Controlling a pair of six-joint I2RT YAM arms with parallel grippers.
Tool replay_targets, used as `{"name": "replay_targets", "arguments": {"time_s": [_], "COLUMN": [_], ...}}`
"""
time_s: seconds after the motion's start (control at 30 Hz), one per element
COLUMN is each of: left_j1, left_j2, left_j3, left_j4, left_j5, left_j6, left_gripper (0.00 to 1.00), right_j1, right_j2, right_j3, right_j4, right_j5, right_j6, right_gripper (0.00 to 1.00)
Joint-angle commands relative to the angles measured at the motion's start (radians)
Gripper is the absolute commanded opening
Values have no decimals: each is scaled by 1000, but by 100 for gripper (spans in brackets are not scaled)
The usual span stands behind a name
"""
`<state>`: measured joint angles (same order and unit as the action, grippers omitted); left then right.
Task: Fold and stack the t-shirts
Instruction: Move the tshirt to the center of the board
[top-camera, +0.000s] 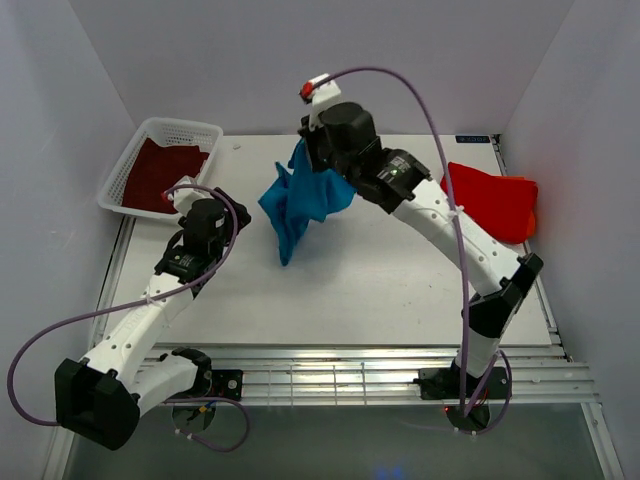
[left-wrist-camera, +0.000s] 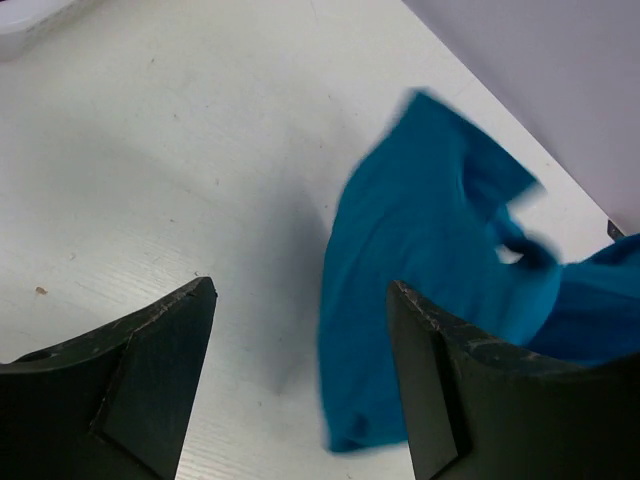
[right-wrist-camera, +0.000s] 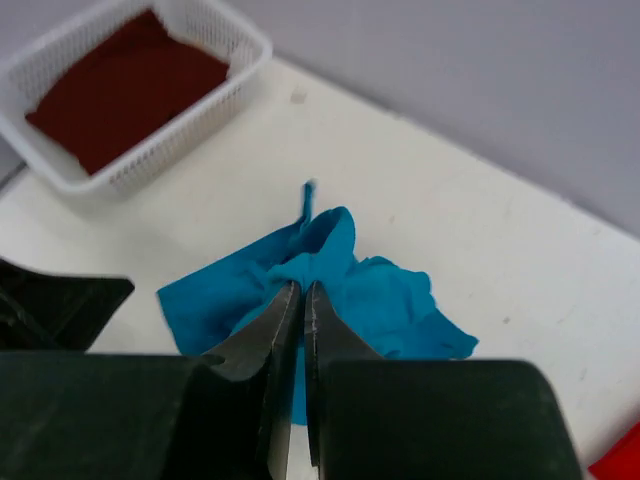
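The teal-blue t-shirt (top-camera: 298, 205) hangs bunched from my right gripper (top-camera: 312, 158), which is shut on its top (right-wrist-camera: 318, 262) and holds it above the table's back middle. Its lower tip reaches down toward the table. My left gripper (top-camera: 213, 222) is open and empty, to the shirt's left; in the left wrist view the shirt (left-wrist-camera: 430, 260) hangs just beyond the right finger. The dark maroon t-shirt (top-camera: 158, 172) lies in the white mesh basket (top-camera: 205, 131) at the back left and shows in the right wrist view (right-wrist-camera: 125, 90). The red-orange t-shirt (top-camera: 492, 200) lies at the right edge.
The white table (top-camera: 330, 290) is walled at the back and both sides. A slatted metal rail (top-camera: 340, 375) runs along the near edge by the arm bases.
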<state>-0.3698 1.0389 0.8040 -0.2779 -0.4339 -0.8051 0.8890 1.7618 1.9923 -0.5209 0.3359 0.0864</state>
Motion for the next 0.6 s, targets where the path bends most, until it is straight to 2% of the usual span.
{"name": "replay_targets", "arguments": {"time_s": [0.0,0.17,0.33,0.43,0.53,0.57], "left_j1": [-6,-6,-14,-34,-63,-69], "left_j2": [-34,-60,-34,58,243,365], "left_j3": [27,-3,-20,-26,23,90], "left_j4": [5,14,77,156,233,232], "left_j5": [20,33,104,130,188,207], "left_j6": [18,14,17,49,142,191], "left_gripper": [79,79,78,78,76,76], "right_j1": [-16,-16,-16,-16,-16,-16], "right_j2": [-35,-104,-183,-245,-327,-349], "right_j3": [154,103,-99,-240,-414,-459], "right_j4": [-94,-76,-76,-65,-57,-60], "right_j5": [92,117,163,184,213,239], "right_j6": [-131,-142,-108,-52,1,41], "right_gripper": [8,8,8,8,8,8]}}
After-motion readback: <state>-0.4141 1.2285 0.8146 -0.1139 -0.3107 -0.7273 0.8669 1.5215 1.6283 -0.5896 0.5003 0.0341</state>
